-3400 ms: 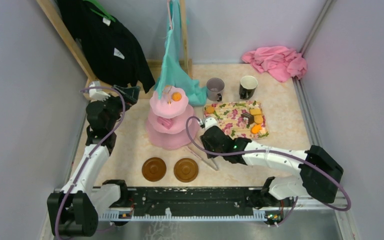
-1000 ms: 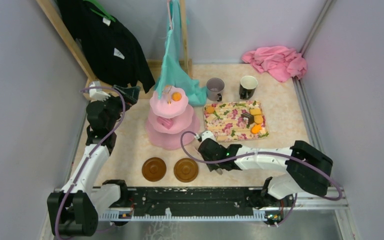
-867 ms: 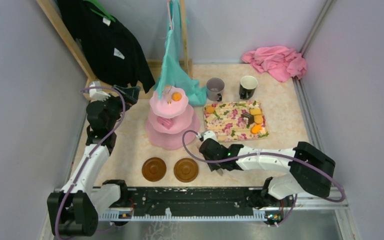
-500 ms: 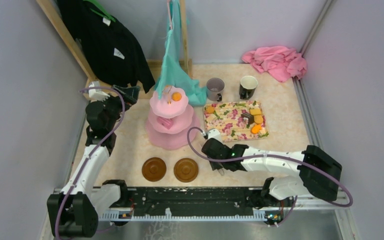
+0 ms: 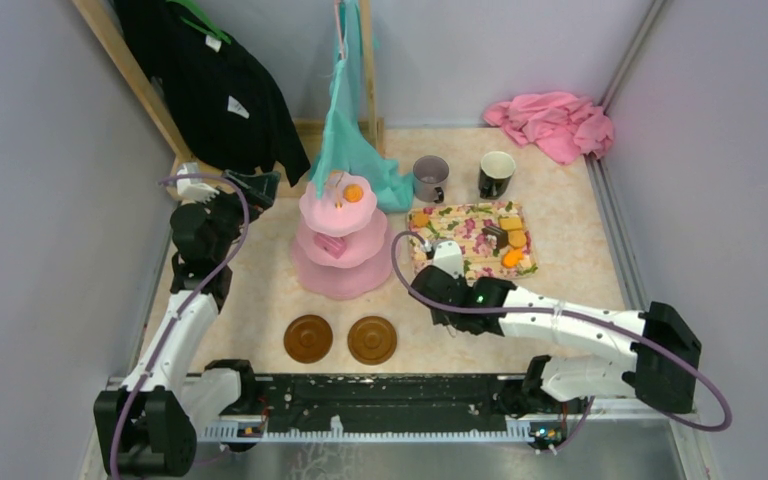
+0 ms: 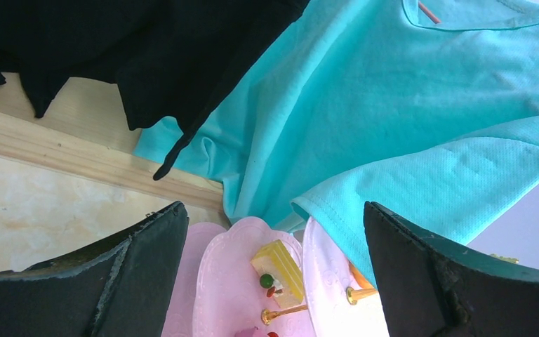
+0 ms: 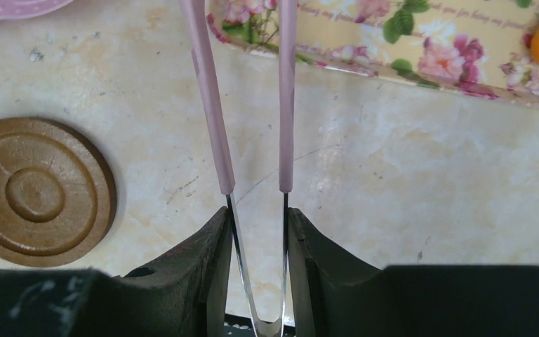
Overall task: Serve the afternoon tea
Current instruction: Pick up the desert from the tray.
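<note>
The pink three-tier stand carries an orange cake on top and a pink cake on its middle tier. The left wrist view shows a yellow cake on the stand. Several orange cakes and a brown cake lie on the floral tray. My right gripper is shut on pink-tipped metal tongs, whose tips reach the tray's near edge. My left gripper stands open left of the stand.
Two brown discs lie near the front; one disc shows left of the tongs. A grey mug and a black mug stand behind the tray. Teal fabric hangs over the stand; a pink cloth lies back right.
My right arm has carried the tongs to the right and away from the discs, up to the tray's near edge. Its jaws have closed a little. The left arm has not moved.
</note>
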Controlling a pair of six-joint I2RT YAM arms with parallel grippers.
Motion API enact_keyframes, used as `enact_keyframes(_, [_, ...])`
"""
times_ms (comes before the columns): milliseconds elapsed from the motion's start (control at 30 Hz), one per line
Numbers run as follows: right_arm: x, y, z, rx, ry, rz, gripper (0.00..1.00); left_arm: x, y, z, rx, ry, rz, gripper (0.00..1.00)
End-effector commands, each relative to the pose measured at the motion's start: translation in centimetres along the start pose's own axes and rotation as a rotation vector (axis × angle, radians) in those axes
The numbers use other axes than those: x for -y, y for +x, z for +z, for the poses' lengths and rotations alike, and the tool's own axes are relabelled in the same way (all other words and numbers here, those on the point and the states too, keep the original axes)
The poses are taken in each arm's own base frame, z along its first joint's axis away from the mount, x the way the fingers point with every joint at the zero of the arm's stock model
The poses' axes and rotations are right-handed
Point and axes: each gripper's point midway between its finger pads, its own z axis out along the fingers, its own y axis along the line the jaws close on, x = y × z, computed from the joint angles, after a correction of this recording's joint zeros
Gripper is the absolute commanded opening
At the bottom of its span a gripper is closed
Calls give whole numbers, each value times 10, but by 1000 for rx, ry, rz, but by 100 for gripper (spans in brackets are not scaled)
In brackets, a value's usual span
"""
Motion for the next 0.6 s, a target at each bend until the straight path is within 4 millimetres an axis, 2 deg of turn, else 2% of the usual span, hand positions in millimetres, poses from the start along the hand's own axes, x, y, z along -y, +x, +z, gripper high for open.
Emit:
enact_keyframes(0, [31,-21,-11,34,106,95,32,15,-11,-4,37,59,2,99])
enact_keyframes(267, [77,-26,-9,16,191,189,32,17,-8,-4,27,78,-21,99])
enact_keyframes(567, [107,-32,2,-30,252,256,32,18,-8,-5,32,80,-24,99])
